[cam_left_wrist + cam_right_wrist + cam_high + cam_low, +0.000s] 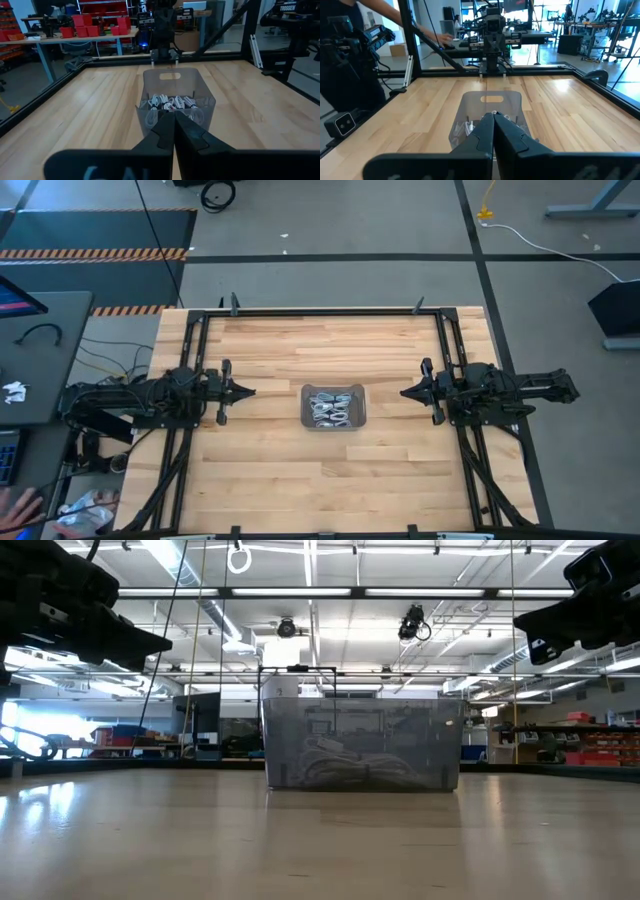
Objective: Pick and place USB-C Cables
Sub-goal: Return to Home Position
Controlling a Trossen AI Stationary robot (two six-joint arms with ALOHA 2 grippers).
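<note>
Wood table [270, 480] in workshop [330, 640] | cables [332, 410] inside grey tray [335, 387] | left arm [180, 392], right arm [500, 388]: jaws closed, empty

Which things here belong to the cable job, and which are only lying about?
Job: USB-C cables, inside the grey bin; left gripper, right gripper, both shut, apart from it.
Lying about: yellow cord; crumpled white paper on side desk.
</note>
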